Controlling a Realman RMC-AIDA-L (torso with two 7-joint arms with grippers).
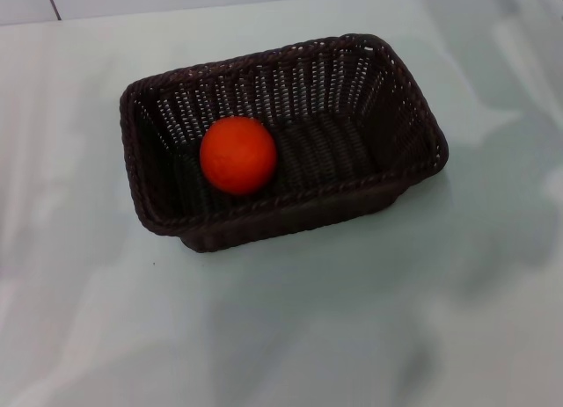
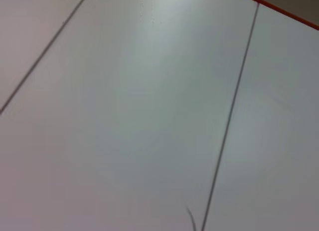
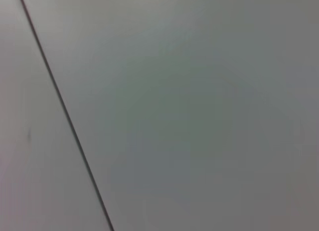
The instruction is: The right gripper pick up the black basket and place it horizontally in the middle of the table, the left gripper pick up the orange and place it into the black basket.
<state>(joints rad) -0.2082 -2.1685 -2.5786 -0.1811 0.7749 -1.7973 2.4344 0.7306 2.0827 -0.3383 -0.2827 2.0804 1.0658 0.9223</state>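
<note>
We see neither tool in any view, so we cannot tell whether they are open or closed. Both wrist views show pale seamed panels. Basket point(image 1: 281, 139) sits mid-desk point(image 1: 352, 328), long side across, slightly skewed. Orange point(image 1: 238, 155) lies inside it, toward its left end, near the front wall.

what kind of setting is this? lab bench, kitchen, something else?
Most likely a lab or test bench rather than a kitchen. A plain glossy white table holds only a black basket with one orange inside it. The wrist views show bare white panels with seams. Neither gripper is in view.
</note>
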